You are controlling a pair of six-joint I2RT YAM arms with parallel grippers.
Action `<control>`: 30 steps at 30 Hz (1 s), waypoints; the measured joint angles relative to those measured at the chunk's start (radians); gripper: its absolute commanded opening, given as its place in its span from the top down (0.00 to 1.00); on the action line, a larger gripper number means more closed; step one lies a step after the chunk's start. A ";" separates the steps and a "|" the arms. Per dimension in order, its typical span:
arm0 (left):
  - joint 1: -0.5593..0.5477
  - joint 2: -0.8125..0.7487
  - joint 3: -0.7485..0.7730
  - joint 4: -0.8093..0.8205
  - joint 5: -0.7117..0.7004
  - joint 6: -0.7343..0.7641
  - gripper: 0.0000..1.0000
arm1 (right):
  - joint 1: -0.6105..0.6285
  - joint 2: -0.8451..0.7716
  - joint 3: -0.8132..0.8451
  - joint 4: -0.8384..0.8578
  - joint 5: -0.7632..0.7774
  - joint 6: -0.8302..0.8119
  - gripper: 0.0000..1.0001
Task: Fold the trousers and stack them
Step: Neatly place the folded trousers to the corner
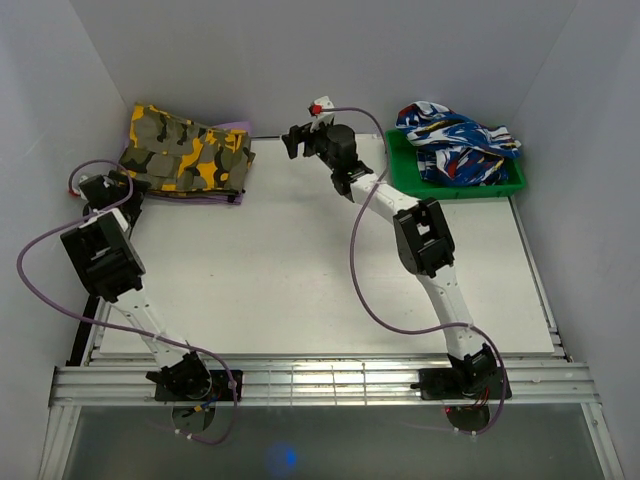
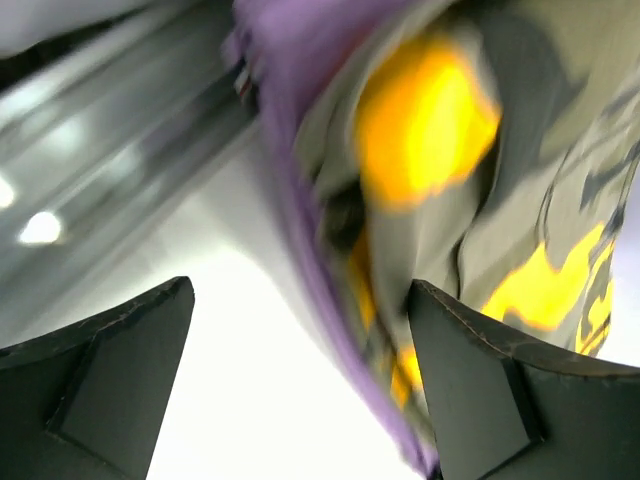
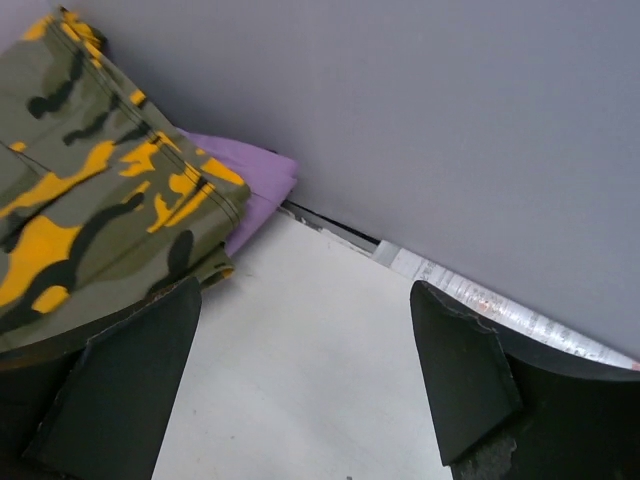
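Note:
The camouflage trousers (image 1: 187, 150) lie folded at the table's far left corner, on top of a plain purple cloth (image 1: 238, 128). My left gripper (image 1: 100, 190) is open and empty at the pile's near left edge; its wrist view shows the trousers (image 2: 440, 130) and the purple cloth's edge (image 2: 300, 230) blurred between the fingers (image 2: 470, 380). My right gripper (image 1: 293, 140) is open and empty near the back wall, right of the pile. Its wrist view shows the trousers (image 3: 90, 200) and purple cloth (image 3: 250, 185) at the left.
A green tray (image 1: 510, 185) at the far right holds a crumpled blue, white and red patterned garment (image 1: 455, 140). White walls close in the back and both sides. The aluminium frame rail (image 1: 320, 380) runs along the near edge.

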 measured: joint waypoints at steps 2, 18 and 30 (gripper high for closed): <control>0.006 -0.072 -0.061 -0.058 0.003 0.002 0.02 | -0.006 -0.080 -0.056 -0.016 -0.029 -0.003 0.10; -0.071 -0.394 0.108 -0.401 0.074 0.598 0.11 | -0.098 -0.489 -0.357 -0.385 -0.248 -0.051 0.10; -0.137 0.384 0.967 -0.425 -0.020 0.828 0.30 | -0.152 -0.634 -0.471 -0.584 -0.245 -0.124 0.10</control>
